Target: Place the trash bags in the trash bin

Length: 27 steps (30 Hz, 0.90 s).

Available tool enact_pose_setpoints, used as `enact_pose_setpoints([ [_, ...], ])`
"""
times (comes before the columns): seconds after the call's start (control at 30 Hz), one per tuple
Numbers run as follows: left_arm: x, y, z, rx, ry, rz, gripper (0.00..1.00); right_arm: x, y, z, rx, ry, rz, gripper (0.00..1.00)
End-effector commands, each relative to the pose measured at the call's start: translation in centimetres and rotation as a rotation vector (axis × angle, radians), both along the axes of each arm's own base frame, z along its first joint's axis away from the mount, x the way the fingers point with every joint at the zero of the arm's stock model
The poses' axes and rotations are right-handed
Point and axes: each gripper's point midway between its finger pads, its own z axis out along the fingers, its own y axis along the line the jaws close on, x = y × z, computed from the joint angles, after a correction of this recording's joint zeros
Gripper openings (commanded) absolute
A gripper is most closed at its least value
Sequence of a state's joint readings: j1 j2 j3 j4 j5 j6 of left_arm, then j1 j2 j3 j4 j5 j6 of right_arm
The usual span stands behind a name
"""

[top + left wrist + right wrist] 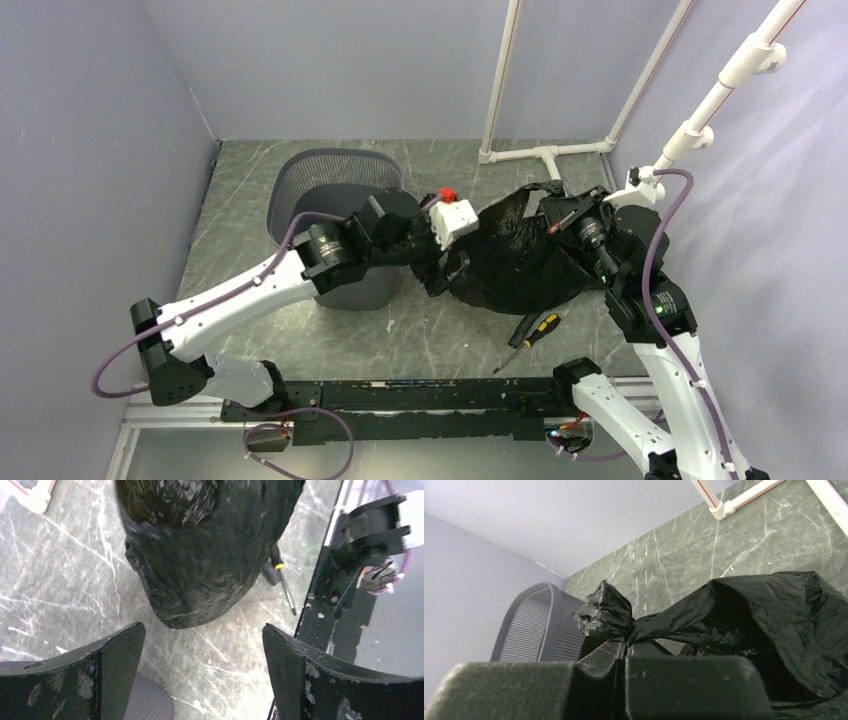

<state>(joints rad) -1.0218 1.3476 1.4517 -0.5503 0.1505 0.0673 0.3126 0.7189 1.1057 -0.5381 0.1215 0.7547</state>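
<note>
**Inspector:** State of the grips?
**Assessor:** Right gripper (pixel 625 647) clenched on the twisted neck of the bag (pixel 774 620). Left gripper (pixel 202 630) spread wide, grasping nothing, the bag just ahead of it

**Inspector:** Where is the bag?
**Assessor:** Centre right of the overhead view, just right of the bin (pixel 330 185), not yet in it

**Inspector:** Hazards?
**Assessor:** In my judgement the thin film could slip or tear at that single pinch. The bag looks about as wide as the bin's mouth, so it may catch the rim and tip the bin

**Inspector:** Obstructions?
**Assessor:** The left arm (pixel 260 290) lies across the bin. A screwdriver (pixel 530 333) lies just beside the bag, lower centre; white pipes (pixel 545 153) stand apart, upper right
</note>
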Motion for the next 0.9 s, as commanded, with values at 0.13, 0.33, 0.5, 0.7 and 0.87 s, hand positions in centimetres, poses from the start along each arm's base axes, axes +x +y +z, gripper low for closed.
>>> enact_pose_setpoints([
  [0.13, 2.0, -2.7, -6.7, 0.041, -0.025, 0.106, 0.93, 0.3, -2.6, 1.0, -0.150, 0.025, -0.100, 0.01],
  [0.33, 1.9, -3.6, -8.2, -0.094, -0.013, 0.170, 0.93, 1.0, -1.9, 0.1, -0.206, 0.077, -0.057, 0.01],
  [0.5, 2.0, -4.1, -10.2, -0.125, 0.026, 0.209, 0.93, 1.1, -1.6, 0.0, -0.194, 0.078, -0.043, 0.01],
  [0.7, 2.2, -5.5, -12.3, -0.069, 0.008, 0.243, 0.93, 0.7, -1.2, 0.9, -0.154, 0.041, -0.027, 0.02],
  [0.87, 3.8, -5.6, -13.7, 0.001, -0.048, 0.339, 0.93, 0.6, -0.5, 1.7, -0.129, 0.023, 0.005, 0.03],
])
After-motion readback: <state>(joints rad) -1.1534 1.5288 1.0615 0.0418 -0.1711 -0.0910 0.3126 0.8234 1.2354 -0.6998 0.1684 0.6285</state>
